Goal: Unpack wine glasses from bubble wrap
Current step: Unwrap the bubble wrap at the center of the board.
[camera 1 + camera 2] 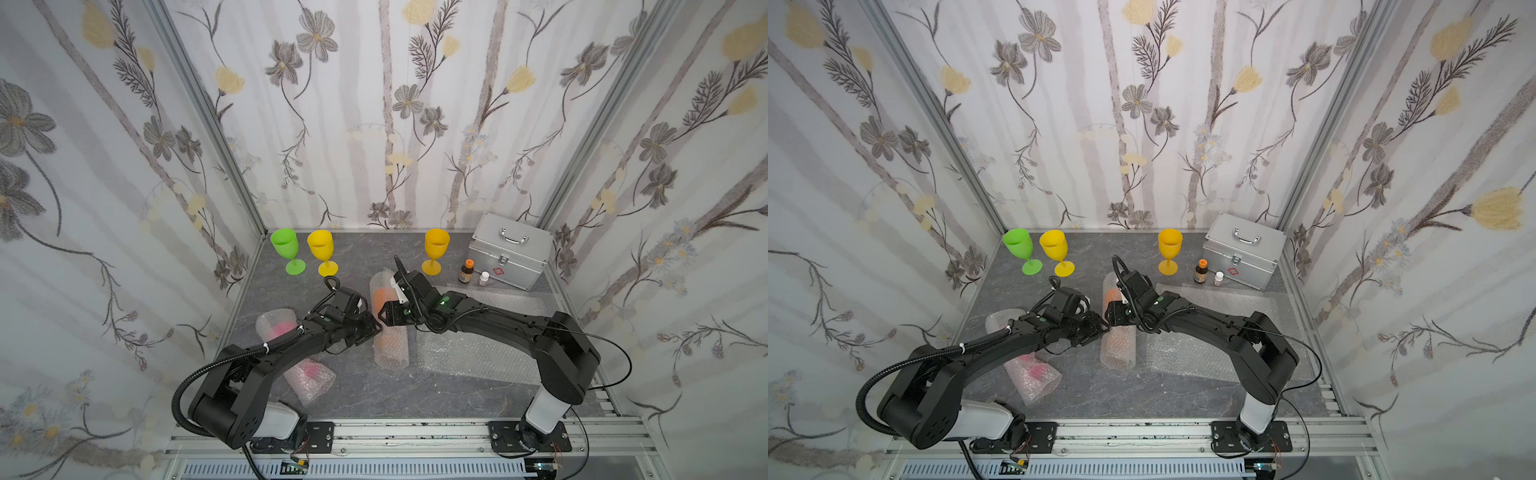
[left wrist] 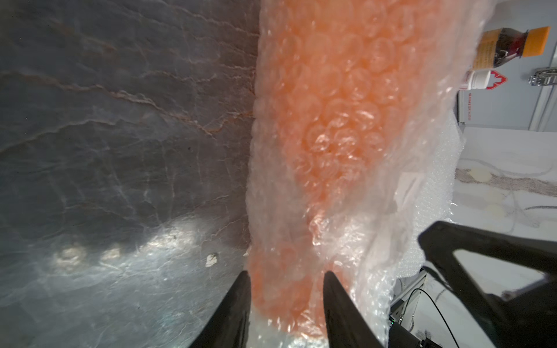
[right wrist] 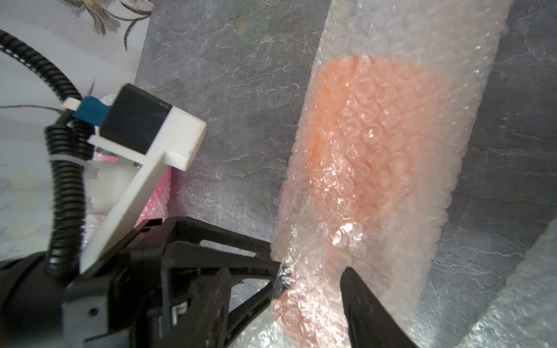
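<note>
A bubble wrap roll (image 1: 390,349) lies mid-table with the orange wine glass (image 1: 380,301) showing through it (image 2: 331,105) (image 3: 376,120). My left gripper (image 1: 376,328) (image 2: 286,280) has come in from the left. Its two fingers are at the roll's left edge, near the narrow orange part. My right gripper (image 1: 384,316) (image 3: 284,272) reaches in from the right, jaws apart. One fingertip (image 3: 349,280) rests on the wrap. A second roll (image 1: 309,386) holding the pink glass (image 1: 309,370) lies under my left arm. Green (image 1: 286,249), yellow (image 1: 321,249) and amber (image 1: 436,249) glasses stand upright at the back.
A flat bubble wrap sheet (image 1: 469,349) lies under my right arm. At the back right stand a silver case (image 1: 509,249), a brown orange-capped bottle (image 1: 466,271) and a small white bottle (image 1: 484,278). Patterned walls close in three sides of the table.
</note>
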